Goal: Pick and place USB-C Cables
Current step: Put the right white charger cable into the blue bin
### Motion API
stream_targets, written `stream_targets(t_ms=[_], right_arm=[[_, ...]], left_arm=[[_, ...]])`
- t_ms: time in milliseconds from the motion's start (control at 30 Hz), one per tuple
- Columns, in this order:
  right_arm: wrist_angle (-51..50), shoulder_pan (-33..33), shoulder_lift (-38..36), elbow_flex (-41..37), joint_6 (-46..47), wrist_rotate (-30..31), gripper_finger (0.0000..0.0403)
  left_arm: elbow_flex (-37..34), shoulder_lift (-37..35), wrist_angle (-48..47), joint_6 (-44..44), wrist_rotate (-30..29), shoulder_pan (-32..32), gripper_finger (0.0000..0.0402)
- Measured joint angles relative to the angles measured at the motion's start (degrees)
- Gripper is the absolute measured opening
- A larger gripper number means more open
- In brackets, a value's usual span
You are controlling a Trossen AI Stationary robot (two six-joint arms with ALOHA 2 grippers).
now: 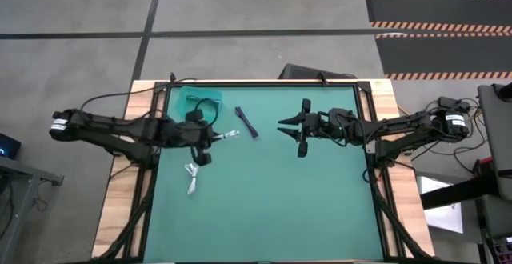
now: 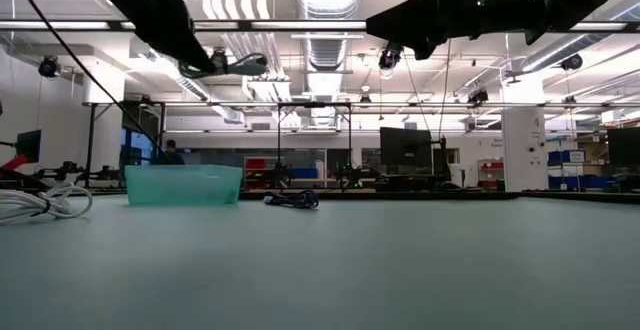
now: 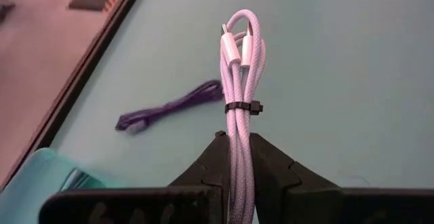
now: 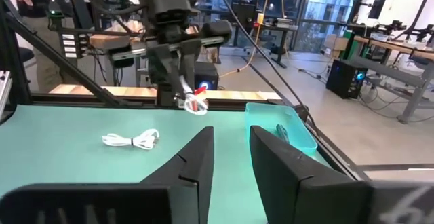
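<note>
My left gripper point(image 1: 214, 138) hangs above the table's left half, shut on a white USB-C cable bundle point(image 3: 241, 68) bound by a black tie point(image 3: 244, 106). A second white bundle point(image 1: 192, 176) lies flat on the green mat near it. A dark bundle point(image 1: 246, 123) lies on the mat near the middle. Another dark cable point(image 1: 204, 106) lies inside the teal tray point(image 1: 186, 96) at the far left. My right gripper point(image 1: 290, 128) hovers over the table's right half, open, with nothing between its fingers point(image 4: 196, 159). My left gripper pinches the white bundle between its two fingers point(image 3: 271, 166), on the stretch just behind the black tie point(image 3: 237, 142). The bundle lies along the fingers, and its plug end point(image 3: 237, 44) sticks out past the tips toward the table's right. It is lifted clear of the mat.
The green mat point(image 1: 272, 200) is bare over its near half. Wooden borders and black frame rails point(image 1: 372, 160) run along the sides. Beyond the far edge stands a workshop room with benches and a person point(image 2: 170, 153) far off.
</note>
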Motion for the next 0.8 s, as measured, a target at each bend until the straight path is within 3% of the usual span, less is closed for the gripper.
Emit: stream_targets(t_ms=[233,500,633,800], right_arm=[[-0.33,0.0,0.0,0.0,-0.18,0.02,0.0066],[-0.96,-0.01,0.0,0.0,-0.59,0.01,0.0059],[-1.09,0.0,0.0,0.0,-0.59,0.0,0.0058],[-1.12,-0.01,0.0,0.0,-0.57,0.0,0.0058]], left_arm=[[7.04,4.48,-14.69,-1.79,0.33,4.4,0.0021],[16.59,14.49,-32.56,-2.58,0.39,10.75,0.0021],[20.29,19.48,-40.46,0.2,-2.35,14.98,0.0021],[22.95,24.03,-43.44,6.23,-4.2,20.93,0.0021]])
